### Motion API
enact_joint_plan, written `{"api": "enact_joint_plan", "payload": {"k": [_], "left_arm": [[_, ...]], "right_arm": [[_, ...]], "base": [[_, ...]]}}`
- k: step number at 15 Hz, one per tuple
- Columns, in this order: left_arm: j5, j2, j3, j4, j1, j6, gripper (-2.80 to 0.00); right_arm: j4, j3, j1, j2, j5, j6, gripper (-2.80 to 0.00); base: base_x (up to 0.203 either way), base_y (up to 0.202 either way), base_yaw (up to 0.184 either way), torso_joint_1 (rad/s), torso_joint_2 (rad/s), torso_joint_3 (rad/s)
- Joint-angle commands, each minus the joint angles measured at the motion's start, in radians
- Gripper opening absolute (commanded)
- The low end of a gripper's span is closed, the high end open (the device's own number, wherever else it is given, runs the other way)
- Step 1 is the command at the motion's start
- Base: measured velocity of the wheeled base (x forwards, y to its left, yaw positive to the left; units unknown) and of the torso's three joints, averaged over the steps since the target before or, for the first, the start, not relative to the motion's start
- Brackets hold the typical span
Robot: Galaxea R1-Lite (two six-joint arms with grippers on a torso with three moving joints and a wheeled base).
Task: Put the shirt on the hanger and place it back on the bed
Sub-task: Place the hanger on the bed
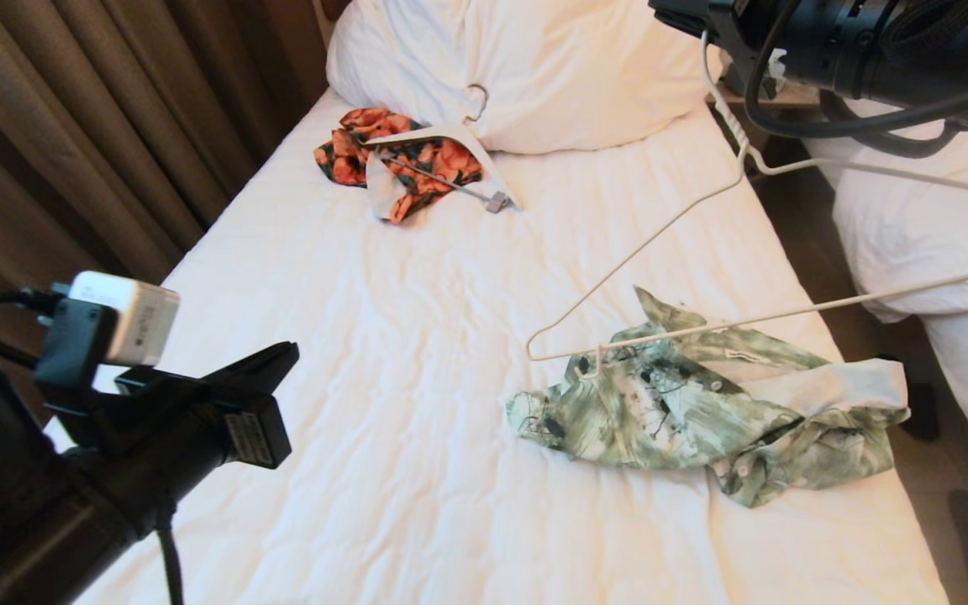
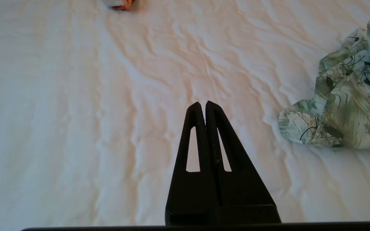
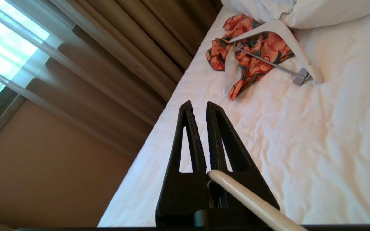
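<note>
Holding the hanger (image 1: pixel 660 231) aloft by its hook end, right tool (image 3: pixel 199 107) clenched on the cream wire deep between its fingers, up over the far right side of the bed (image 1: pixel 349 353). Hanger's lower corner dipping to just above the shirt (image 1: pixel 702 403), maybe touching; cannot tell. Shirt crumpled on the sheet near the bed's right edge. Left tool (image 2: pixel 203 106) clenched on nothing, hovering above bare sheet, left of the shirt. Orange floral garment (image 1: pixel 404 155) with broad white hanger (image 1: pixel 450 134) near the pillows (image 1: pixel 534 67).
</note>
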Motion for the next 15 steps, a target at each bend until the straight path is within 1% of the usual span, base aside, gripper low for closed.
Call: {"api": "enact_joint_plan", "payload": {"k": [1, 2, 5, 8, 11, 12, 13, 15], "left_arm": [[0.001, -0.15, -0.026, 0.117, 0.007, -0.001, -2.8], [0.001, -0.178, -0.039, 0.161, 0.01, -0.003, -2.8], [0.003, -0.212, -0.036, 0.172, 0.027, -0.005, -2.8], [-0.004, -0.24, -0.056, 0.174, 0.097, 0.003, -2.8], [-0.07, -0.27, -0.106, 0.212, 0.264, 0.023, -2.8], [-0.1, -0.284, -0.117, 0.233, 0.327, 0.025, -2.8], [-0.124, -0.293, -0.122, 0.245, 0.393, 0.026, -2.8], [-0.162, -0.324, -0.108, 0.255, 0.518, 0.026, -2.8]], "right_arm": [[0.002, -0.001, -0.002, 0.003, 0.001, 0.001, -2.8], [0.002, -0.001, -0.004, 0.007, 0.001, 0.0, -2.8], [-0.005, -0.016, -0.01, 0.055, -0.007, -0.028, -2.8], [-0.001, -0.116, -0.012, 0.166, -0.016, -0.028, -2.8], [-0.021, -0.159, -0.01, 0.284, -0.008, -0.054, -2.8], [-0.058, -0.161, -0.011, 0.313, 0.002, -0.061, -2.8], [-0.09, -0.162, -0.011, 0.329, 0.012, -0.064, -2.8], [-0.098, -0.162, -0.013, 0.335, 0.015, -0.063, -2.8]], "base": [[0.0, 0.0, 0.0, 0.0, 0.0, 0.0], [0.0, 0.0, 0.0, 0.0, 0.0, 0.0], [0.0, 0.0, 0.0, 0.0, 0.0, 0.0], [0.0, 0.0, 0.0, 0.0, 0.0, 0.0], [0.0, 0.0, 0.0, 0.0, 0.0, 0.0], [0.0, 0.0, 0.0, 0.0, 0.0, 0.0], [0.0, 0.0, 0.0, 0.0, 0.0, 0.0], [0.0, 0.0, 0.0, 0.0, 0.0, 0.0]]}}
